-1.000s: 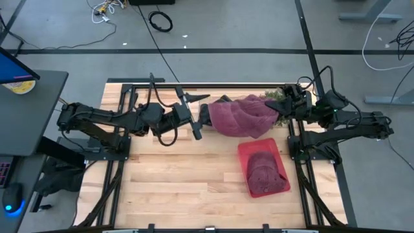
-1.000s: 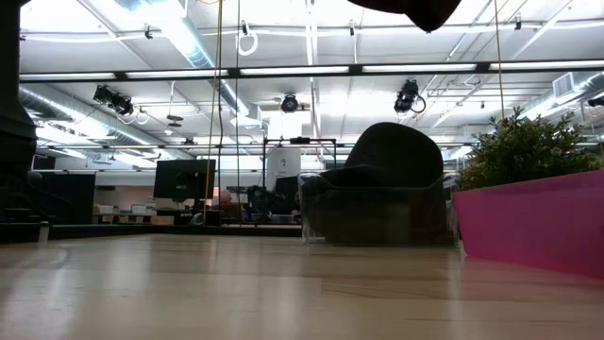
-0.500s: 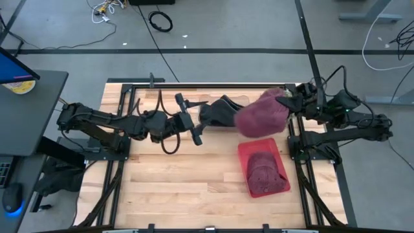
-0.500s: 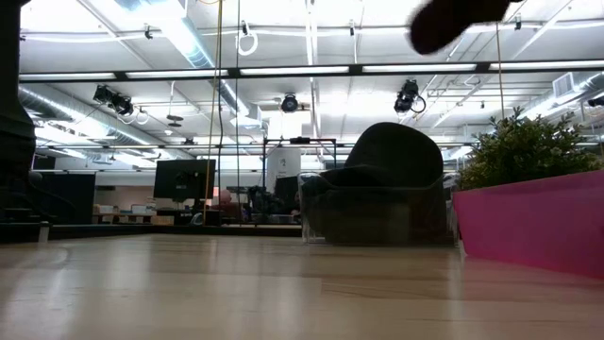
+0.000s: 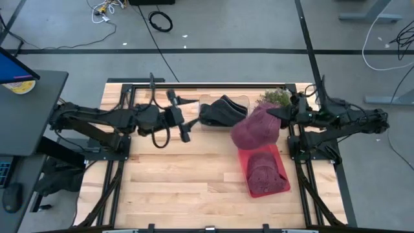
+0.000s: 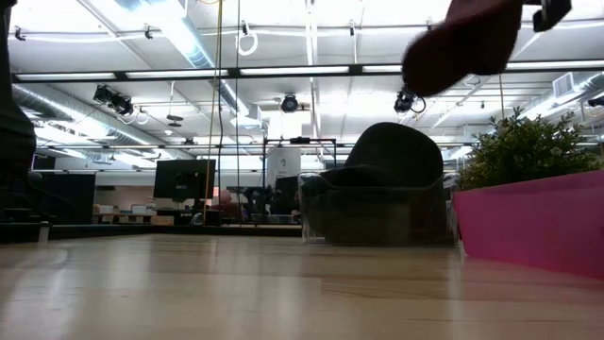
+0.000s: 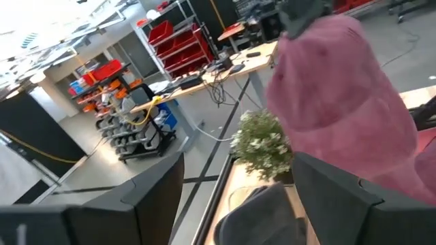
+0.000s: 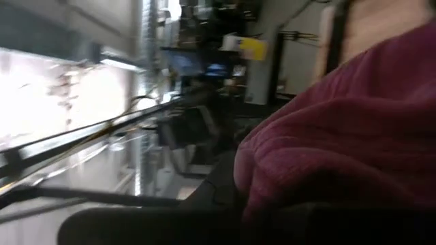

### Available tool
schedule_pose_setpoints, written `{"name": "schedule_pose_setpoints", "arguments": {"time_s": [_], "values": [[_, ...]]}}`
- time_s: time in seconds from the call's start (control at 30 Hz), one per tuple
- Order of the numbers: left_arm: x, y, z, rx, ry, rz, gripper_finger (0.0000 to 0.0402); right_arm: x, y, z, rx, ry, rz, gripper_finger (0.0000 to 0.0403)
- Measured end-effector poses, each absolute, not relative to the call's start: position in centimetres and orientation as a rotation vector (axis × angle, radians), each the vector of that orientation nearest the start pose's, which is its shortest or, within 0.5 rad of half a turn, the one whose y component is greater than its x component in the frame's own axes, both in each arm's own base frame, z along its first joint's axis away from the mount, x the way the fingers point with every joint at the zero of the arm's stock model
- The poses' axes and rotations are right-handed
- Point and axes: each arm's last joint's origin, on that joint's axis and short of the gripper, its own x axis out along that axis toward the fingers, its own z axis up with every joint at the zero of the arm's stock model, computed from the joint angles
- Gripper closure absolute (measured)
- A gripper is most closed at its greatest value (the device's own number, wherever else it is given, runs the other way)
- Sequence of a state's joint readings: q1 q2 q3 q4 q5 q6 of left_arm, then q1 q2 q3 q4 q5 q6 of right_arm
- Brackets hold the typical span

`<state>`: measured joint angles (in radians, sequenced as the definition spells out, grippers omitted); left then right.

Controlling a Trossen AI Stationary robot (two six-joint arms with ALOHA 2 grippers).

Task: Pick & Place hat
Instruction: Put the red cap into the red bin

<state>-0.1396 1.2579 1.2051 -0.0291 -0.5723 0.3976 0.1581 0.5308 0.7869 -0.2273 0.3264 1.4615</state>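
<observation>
A maroon knit hat (image 5: 255, 129) hangs in the air over the far end of a pink tray (image 5: 279, 186), with my right gripper (image 5: 277, 115) shut on it. The low view shows this hat (image 6: 462, 42) high above the table, and it covers the right part of the right wrist view (image 8: 340, 136). A second maroon hat (image 5: 265, 171) lies in the tray. A black hat (image 5: 223, 110) sits in a clear box. My left gripper (image 5: 184, 126) stands open left of the box with nothing between its fingers; its wrist view looks toward the hanging hat (image 7: 340, 95). My right gripper pinches the maroon hat at its right-hand edge (image 5: 270, 118) between its shut fingers, which come in level from the table's right. The hat hangs bunched beside and below the fingers, lifted clear of the tray and the table.
A small green plant (image 5: 275, 97) stands at the far right, just behind the held hat. The clear box (image 6: 377, 212) with the black hat stands at the far middle. Bare wooden table (image 5: 187, 181) lies on the near side and left of the tray.
My right gripper has drawn the maroon hat from over the clear box toward the table's right and near side, and lower, to above the tray's far end. The hat, spread wide before, now hangs bunched. My left gripper has pulled back toward the table's left.
</observation>
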Motion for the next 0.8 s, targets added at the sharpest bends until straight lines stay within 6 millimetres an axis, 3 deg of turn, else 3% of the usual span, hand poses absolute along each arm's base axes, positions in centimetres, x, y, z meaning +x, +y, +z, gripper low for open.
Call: {"name": "schedule_pose_setpoints", "arguments": {"time_s": [0.4,0.8], "values": [[25.9,0.3,39.3,0.423,0.283,0.474,0.0124,12.6,3.1,35.6,1.553,-0.161,-0.197,0.0398],[25.8,2.2,39.1,0.419,0.316,0.483,0.0124,14.1,7.4,37.9,1.545,-0.149,-0.389,0.0398]]}}
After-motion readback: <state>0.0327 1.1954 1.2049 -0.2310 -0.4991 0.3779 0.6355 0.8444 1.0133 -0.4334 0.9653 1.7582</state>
